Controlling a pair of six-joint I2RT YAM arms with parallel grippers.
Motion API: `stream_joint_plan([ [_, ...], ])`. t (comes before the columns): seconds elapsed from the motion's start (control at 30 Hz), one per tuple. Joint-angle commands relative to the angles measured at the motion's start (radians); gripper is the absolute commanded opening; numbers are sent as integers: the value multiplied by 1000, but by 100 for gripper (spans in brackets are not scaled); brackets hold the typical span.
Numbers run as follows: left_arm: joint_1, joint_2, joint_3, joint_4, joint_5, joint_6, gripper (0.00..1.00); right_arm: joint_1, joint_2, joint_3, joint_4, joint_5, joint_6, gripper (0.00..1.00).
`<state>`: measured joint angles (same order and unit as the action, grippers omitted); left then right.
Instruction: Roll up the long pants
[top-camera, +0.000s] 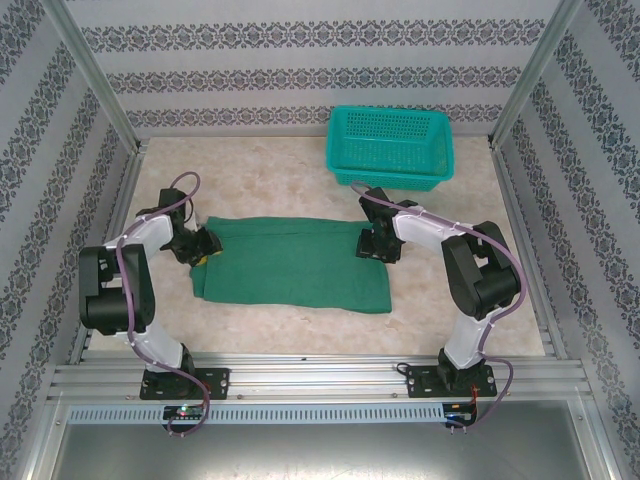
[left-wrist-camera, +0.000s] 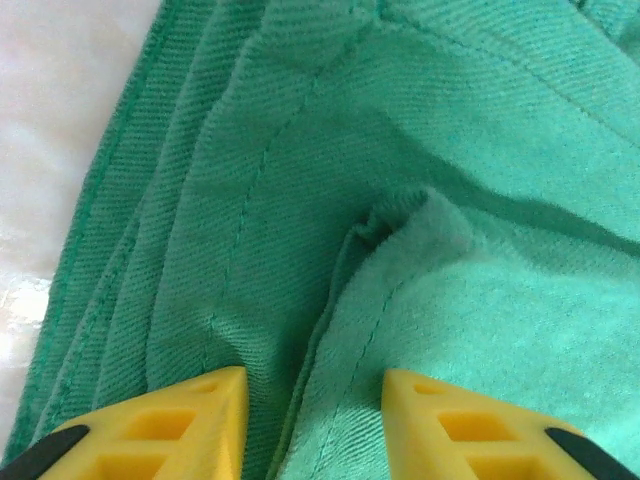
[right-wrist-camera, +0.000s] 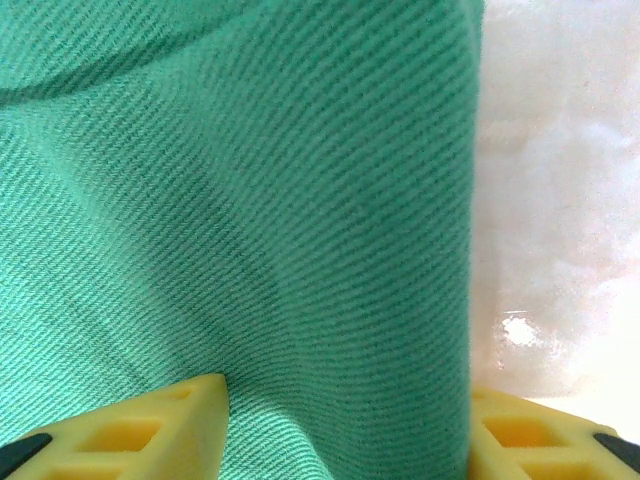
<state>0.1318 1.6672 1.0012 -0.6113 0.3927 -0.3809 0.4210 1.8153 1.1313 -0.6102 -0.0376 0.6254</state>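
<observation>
Left end effector (top-camera: 205, 246) is sitting released, we are noting, its fingers (left-wrist-camera: 215, 400) straddling a fold at the left end of the long pants (top-camera: 295, 265). The right end effector (top-camera: 374, 246) is straddling their right edge, likewise released (nothing pinched). The pants are lying folded flat on the bench (top-camera: 250, 170), nearer us than the teal basket (top-camera: 390, 148).

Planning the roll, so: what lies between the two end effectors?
The pants fill the stretch from the left end effector to the right end effector, as the top view shows.
</observation>
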Motion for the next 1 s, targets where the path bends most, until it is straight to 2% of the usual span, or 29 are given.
stream_joint_plan([
  [0.0, -12, 9, 28, 22, 25, 4, 26, -5, -6, -20, -15, 14, 14, 53],
  [0.03, -12, 2, 27, 24, 28, 5, 20, -5, -10, -22, -14, 16, 13, 53],
  [0.07, -12, -6, 28, 18, 25, 2, 0, -5, -10, -22, -16, 19, 15, 53],
  [0.23, -13, -91, 55, -30, -16, -26, 0, -9, -6, -22, -23, 34, 16, 53],
  [0.33, -12, -125, 103, -100, -96, -16, 0, -15, -4, -21, -20, 35, 19, 53],
  [0.57, 4, -102, 166, -168, -168, -10, 0, -26, 7, -8, -9, 24, 12, 53],
  [0.73, 26, -93, 148, -159, -191, -20, 0, -33, 21, -8, -4, 13, 9, 52],
  [0.97, 84, -71, 141, -170, -279, -31, 0, -35, 39, -4, 7, 1, 12, 52],
])
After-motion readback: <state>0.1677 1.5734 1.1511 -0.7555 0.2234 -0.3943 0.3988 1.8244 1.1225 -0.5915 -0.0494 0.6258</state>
